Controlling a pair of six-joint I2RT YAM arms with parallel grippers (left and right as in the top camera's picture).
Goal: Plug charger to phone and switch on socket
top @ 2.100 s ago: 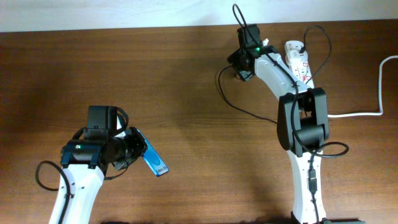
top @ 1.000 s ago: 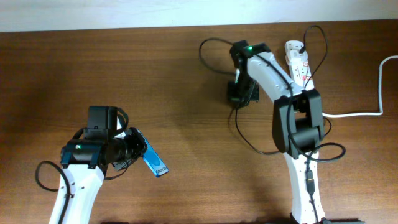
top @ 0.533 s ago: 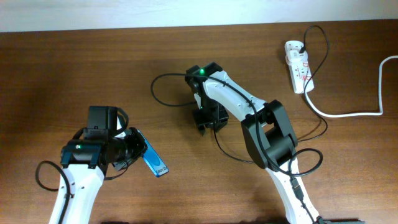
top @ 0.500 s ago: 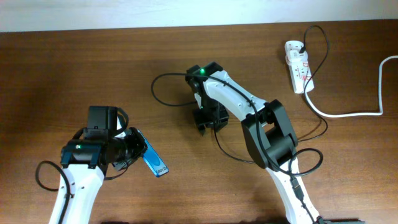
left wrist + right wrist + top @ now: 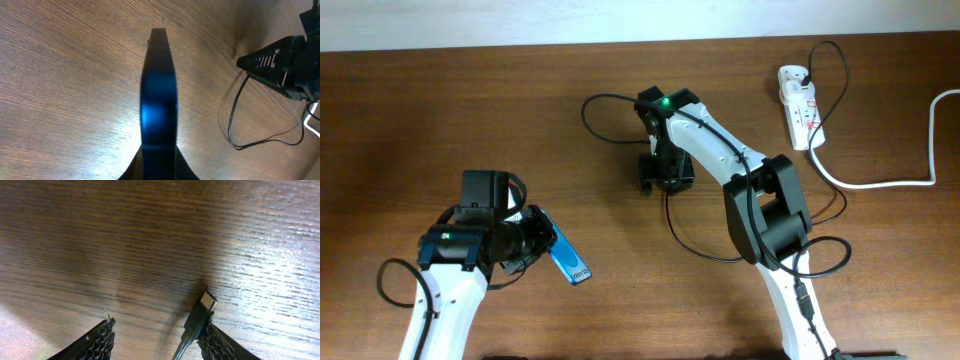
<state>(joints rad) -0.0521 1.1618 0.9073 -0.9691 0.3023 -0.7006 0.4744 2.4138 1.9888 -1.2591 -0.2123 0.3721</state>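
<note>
The phone, blue screen showing, sits tilted up off the table with my left gripper shut on its upper end. In the left wrist view the phone stands edge-on between the jaws. The charger's thin black cable loops across mid-table. Its plug tip lies on the wood against the inner face of one finger of my right gripper, whose jaws stand wide apart. That right gripper is well to the upper right of the phone. The white socket lies at the back right.
A thick white cord runs from the socket toward the right edge. Black cable trails over the wood beside the right arm. The table's back edge meets a pale wall.
My right arm swung from the socket area to mid-table, dragging the black cable, and its jaws opened off the plug. The left arm and phone stayed still.
</note>
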